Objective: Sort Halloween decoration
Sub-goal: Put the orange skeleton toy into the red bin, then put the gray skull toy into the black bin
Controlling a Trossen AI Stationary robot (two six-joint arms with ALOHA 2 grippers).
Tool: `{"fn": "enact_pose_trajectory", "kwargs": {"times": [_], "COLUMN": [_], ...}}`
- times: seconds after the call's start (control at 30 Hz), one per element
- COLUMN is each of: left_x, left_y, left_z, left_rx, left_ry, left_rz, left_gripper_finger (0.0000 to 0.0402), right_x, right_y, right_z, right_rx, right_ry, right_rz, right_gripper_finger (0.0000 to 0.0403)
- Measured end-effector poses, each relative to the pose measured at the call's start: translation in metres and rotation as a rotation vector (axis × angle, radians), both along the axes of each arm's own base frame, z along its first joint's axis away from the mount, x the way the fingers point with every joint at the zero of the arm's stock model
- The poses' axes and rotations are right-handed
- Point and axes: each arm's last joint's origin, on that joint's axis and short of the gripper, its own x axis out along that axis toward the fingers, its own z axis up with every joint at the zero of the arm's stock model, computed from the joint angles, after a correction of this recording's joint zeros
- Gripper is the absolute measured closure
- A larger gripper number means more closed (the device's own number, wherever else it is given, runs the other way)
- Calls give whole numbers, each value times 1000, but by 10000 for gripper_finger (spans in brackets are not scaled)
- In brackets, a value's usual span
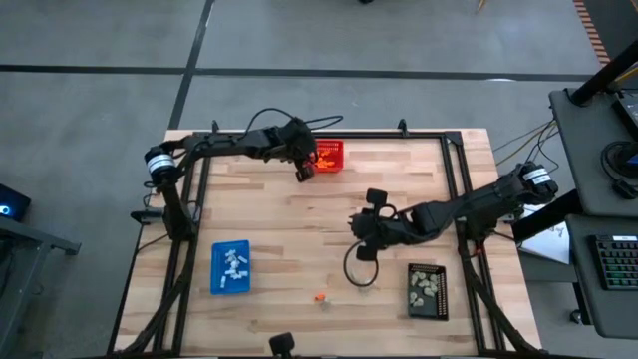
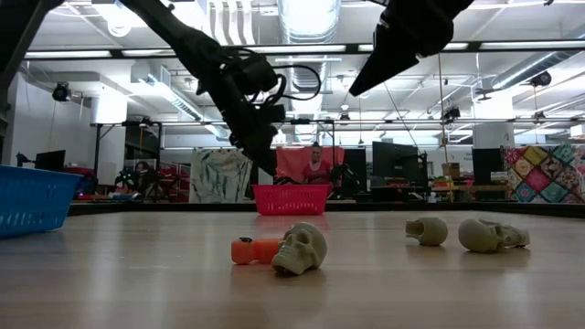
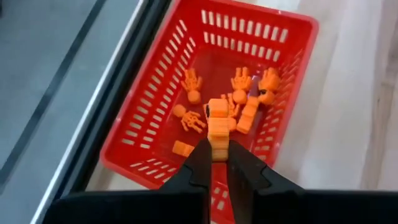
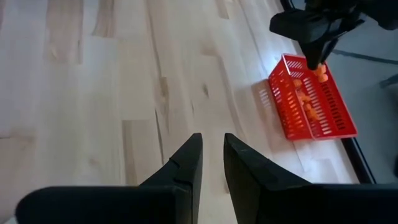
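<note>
Orange plastic shows between the fingers of the left gripper [image 3: 219, 163]: it is pinching a small orange trinket [image 3: 217, 127] above the red mesh basket [image 1: 330, 157] at the table's far edge, where more orange pieces already lie. To do this drop well, I'd say it should part its fingers only while centred over the basket's floor, not near the rim, and low enough that the piece doesn't bounce out. The right gripper [image 4: 211, 163] hangs over mid-table, its fingers a little apart with nothing between them. One orange piece [image 1: 320, 297] waits near the front edge, white ones sit in the blue tray [image 1: 216, 282], beige skulls in the black tray [image 1: 442, 307].
</note>
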Motion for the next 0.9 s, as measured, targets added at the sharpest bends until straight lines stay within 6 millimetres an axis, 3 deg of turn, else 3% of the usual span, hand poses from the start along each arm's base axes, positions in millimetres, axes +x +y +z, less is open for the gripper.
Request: {"fn": "enact_pose_trajectory", "kwargs": {"times": [0.63, 0.9], "left_x": [1, -1], "left_y": [2, -18], "left_z": [1, 29], "left_rx": [24, 1], "left_ry": [4, -80], "left_rz": [61, 84], "left_gripper_finger": [314, 317], "right_x": [0, 1], "right_y": [-2, -2], "right_z": [0, 0], "right_rx": [36, 79], "right_ry": [-14, -43], "right_rz": [-40, -79], "right_gripper_finger": [346, 346]}}
